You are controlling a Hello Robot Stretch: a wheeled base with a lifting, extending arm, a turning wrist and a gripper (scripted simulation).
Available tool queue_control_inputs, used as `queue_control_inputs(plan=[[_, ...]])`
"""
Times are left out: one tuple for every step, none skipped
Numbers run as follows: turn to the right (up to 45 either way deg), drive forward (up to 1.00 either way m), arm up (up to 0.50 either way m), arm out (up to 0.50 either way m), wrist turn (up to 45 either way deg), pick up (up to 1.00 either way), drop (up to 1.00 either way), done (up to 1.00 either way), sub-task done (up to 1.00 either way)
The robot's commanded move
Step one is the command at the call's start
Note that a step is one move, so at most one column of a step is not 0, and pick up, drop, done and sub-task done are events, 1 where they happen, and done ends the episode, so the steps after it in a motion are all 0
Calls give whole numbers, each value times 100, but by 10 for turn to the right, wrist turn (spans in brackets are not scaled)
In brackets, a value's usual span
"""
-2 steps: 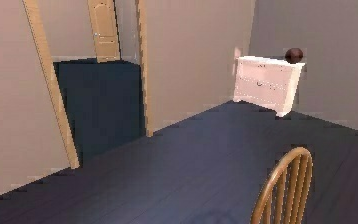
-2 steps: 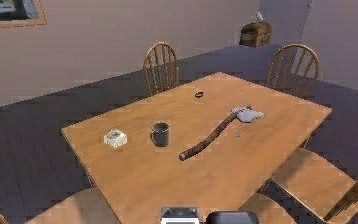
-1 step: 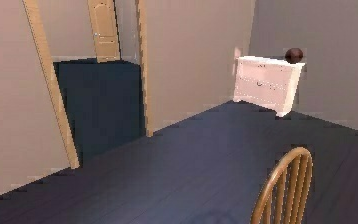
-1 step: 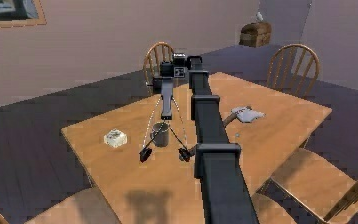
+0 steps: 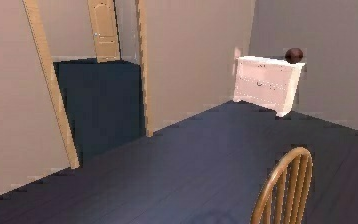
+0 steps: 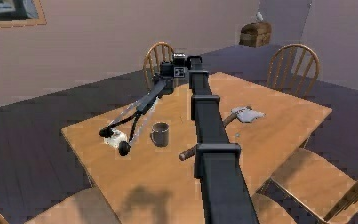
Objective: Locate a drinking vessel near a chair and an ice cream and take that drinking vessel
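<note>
A small grey mug [image 6: 160, 133] stands upright near the middle of the wooden table [image 6: 277, 135] in the arm side view. The dark arm [image 6: 212, 140] reaches out over the table just to the right of the mug. Its gripper [image 6: 122, 128] points down and left, with the thin fingers [image 6: 137, 112] ending left of the mug. A small white and dark thing [image 6: 115, 140] lies on the tabletop at the fingers' end, so I cannot tell whether the gripper holds anything. A pale grey-white object [image 6: 249, 116] lies on the table right of the arm.
Wooden chairs [image 6: 159, 58] [image 6: 293, 66] [image 6: 322, 185] stand around the table; another chair back [image 5: 285, 186] rises at the forward view's bottom right. Ahead are dark floor, a wood-framed doorway [image 5: 97, 100] and a white dresser [image 5: 269, 82] with a dark round thing [image 5: 294, 53]. A wooden chest [image 6: 254, 33] stands far back.
</note>
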Motion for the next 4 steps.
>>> queue_control_inputs(plan=[[0, 0, 0, 0, 450, 0, 0, 0, 0], [0, 0, 0, 0, 450, 0, 0, 0, 0], [0, 0, 0, 0, 240, 0, 0, 0, 0], [0, 0, -30, 0, 0, 0, 0, 0, 0]])
